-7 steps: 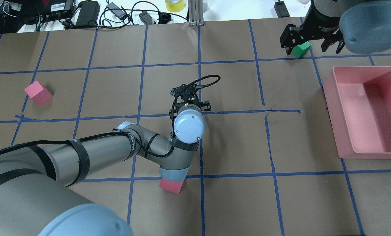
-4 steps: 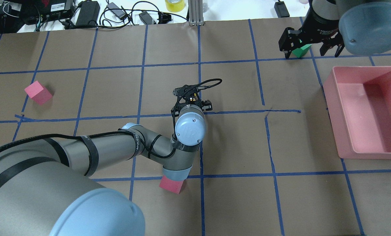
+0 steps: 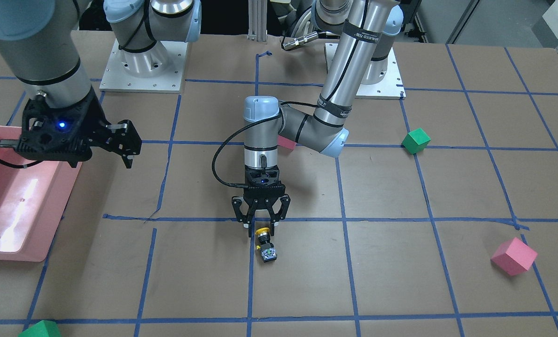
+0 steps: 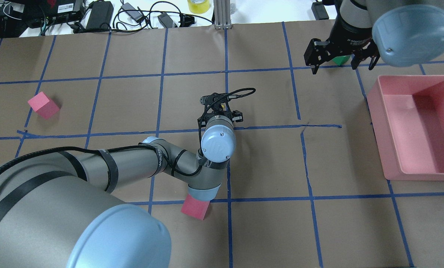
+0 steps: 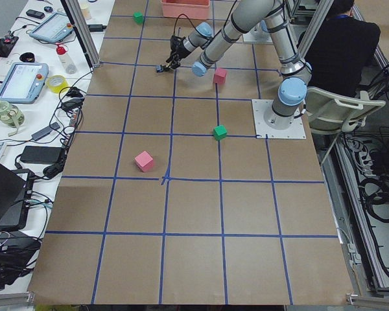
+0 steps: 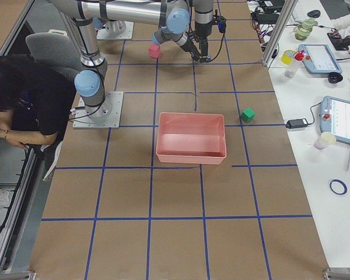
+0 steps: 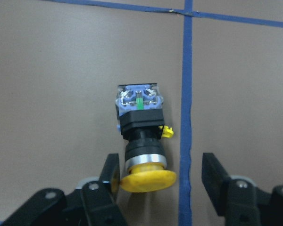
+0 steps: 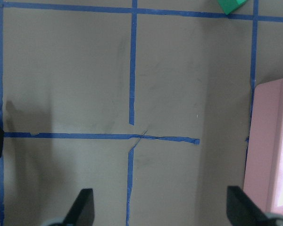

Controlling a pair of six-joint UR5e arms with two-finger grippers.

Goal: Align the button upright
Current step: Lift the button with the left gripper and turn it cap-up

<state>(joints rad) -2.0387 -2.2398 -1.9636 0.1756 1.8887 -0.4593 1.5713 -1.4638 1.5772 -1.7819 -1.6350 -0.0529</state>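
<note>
The button (image 3: pixel 265 245) lies on its side on the brown table, yellow cap towards the robot and grey terminal base away from it. In the left wrist view the button (image 7: pixel 140 127) lies lengthwise with its cap between my fingers. My left gripper (image 3: pixel 261 225) is open and low, and its fingers (image 7: pixel 111 170) straddle the cap without clamping it. In the overhead view the left gripper (image 4: pixel 220 110) hides most of the button. My right gripper (image 4: pixel 341 61) is open and empty, hovering at the far right over a green cube (image 4: pixel 341 59).
A pink bin (image 4: pixel 378 123) stands at the right edge. Pink cubes lie at the far left (image 4: pixel 43 105) and under my left elbow (image 4: pixel 195 209). A second green cube (image 3: pixel 416 140) lies near the left arm's base. Blue tape lines grid the table.
My left gripper has shifted slightly right over the button. My right gripper has moved left and now covers most of the green cube.
</note>
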